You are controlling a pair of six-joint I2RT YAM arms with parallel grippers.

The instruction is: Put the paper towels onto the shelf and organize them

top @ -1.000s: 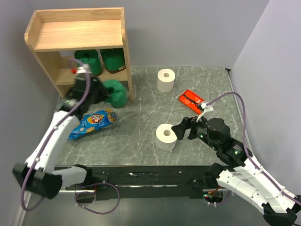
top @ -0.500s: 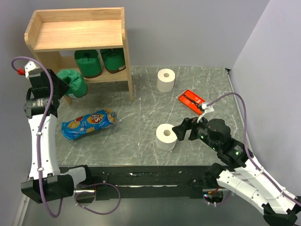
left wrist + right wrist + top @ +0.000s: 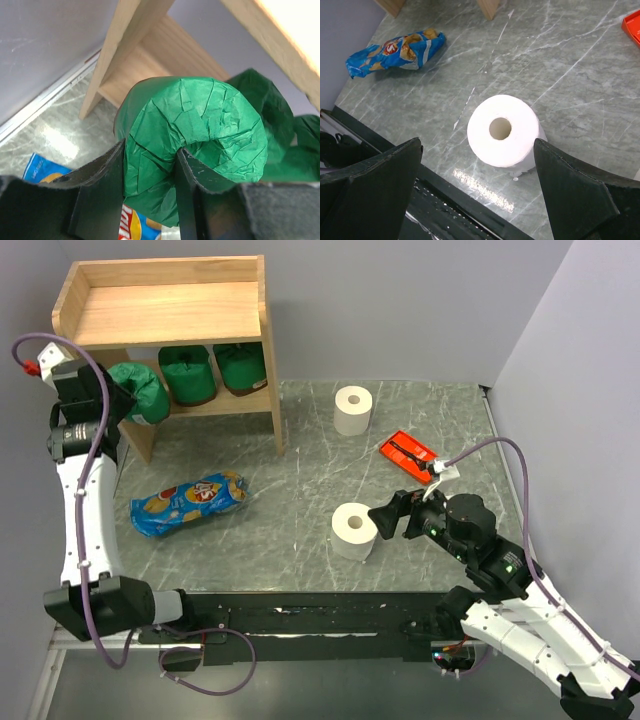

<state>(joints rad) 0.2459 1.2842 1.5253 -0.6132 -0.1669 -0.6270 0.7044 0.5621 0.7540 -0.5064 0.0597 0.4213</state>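
Note:
My left gripper is shut on a green-wrapped paper towel roll, one finger pushed into its crumpled end. It holds the roll at the open left end of the shelf's lower tier, beside two other green rolls standing there. A white roll stands upright near the front edge; my right gripper hovers just right of it, open, its fingers pointing toward the roll without touching. Another white roll stands further back.
A blue snack bag lies on the table left of centre, also in the right wrist view. An orange-red tray lies behind my right gripper. The shelf's wooden leg stands close to the held roll. Grey walls enclose the table.
My left arm swung the green roll from in front of the shelf's right leg round to the left end of the lower tier. The right arm barely moved.

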